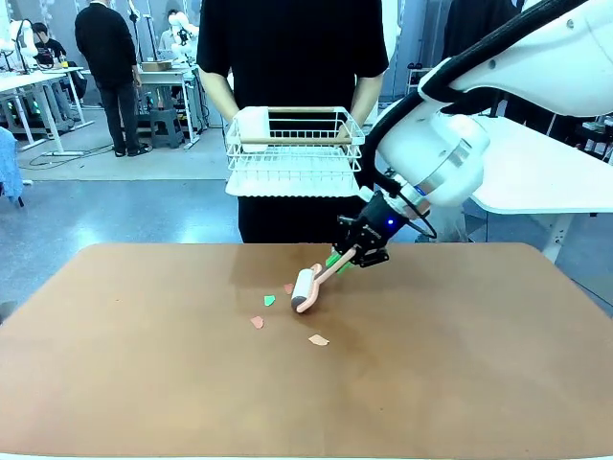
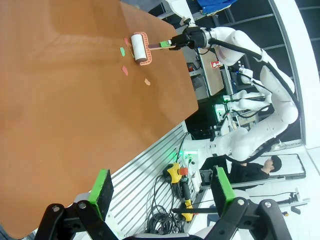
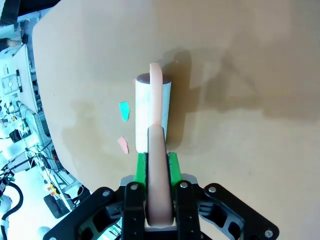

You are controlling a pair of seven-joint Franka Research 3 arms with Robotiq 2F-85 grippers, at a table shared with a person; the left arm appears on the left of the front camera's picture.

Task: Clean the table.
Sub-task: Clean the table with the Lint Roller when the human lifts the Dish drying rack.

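your right gripper [image 1: 341,260] is clamped tight on the lint roller [image 1: 304,287] handle.
the roller end sits on the table [image 1: 144,383] beside paper scraps [image 1: 318,339]; your left gripper [image 2: 162,186] is spread wide, empty.

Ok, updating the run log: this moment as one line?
right gripper: shut on lint roller | left gripper: open | roller on table | paper scraps beside

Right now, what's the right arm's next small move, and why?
Probably roll the roller leftward over the green scrap, then the pink scrap. The right gripper is shut on its handle, the roll rests on the table, and both scraps lie loose just to its left.
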